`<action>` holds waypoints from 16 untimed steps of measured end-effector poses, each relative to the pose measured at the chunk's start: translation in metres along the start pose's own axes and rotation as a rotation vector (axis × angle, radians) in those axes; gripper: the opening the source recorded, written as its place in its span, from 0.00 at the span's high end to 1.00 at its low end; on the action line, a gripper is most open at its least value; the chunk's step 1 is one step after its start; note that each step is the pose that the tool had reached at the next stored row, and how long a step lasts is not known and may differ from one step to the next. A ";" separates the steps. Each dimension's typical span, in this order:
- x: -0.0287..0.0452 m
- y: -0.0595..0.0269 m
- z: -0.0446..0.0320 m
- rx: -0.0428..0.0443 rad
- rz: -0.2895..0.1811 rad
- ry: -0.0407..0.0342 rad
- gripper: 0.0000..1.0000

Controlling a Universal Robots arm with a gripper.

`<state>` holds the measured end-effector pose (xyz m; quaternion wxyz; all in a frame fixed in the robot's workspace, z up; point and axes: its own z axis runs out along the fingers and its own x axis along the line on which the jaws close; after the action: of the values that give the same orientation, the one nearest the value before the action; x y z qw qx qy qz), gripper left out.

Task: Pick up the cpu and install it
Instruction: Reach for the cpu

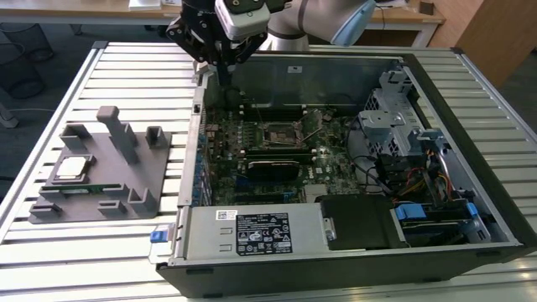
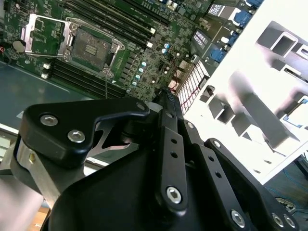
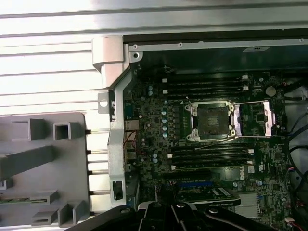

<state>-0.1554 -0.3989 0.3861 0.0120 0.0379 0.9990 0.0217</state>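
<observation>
I am hovering with my fingers [image 2: 166, 103] pressed narrow, gripping nothing, just above the computer case [image 3: 118, 125] wall. Below, the socket [image 3: 211, 120] is lying open for installation. Farther off, the cpu [image 1: 70, 167] is sitting cradled in the grey tray [image 1: 80, 211] on the bench [image 1: 126, 75].

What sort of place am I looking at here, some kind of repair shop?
Most likely a robotics lab or test workshop: a robot arm hangs over an open computer case on a slatted metal table, a grey tray beside it holds a cpu, and wooden desks stand behind.
</observation>
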 end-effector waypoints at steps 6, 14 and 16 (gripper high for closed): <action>0.0013 -0.0001 0.0005 0.0001 0.000 0.0004 0.89; 0.0030 -0.0003 0.0011 0.0001 0.000 0.0010 0.89; 0.0035 -0.0003 0.0013 0.0001 0.000 0.0011 0.89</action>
<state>-0.1589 -0.3989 0.3847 0.0115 0.0379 0.9990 0.0217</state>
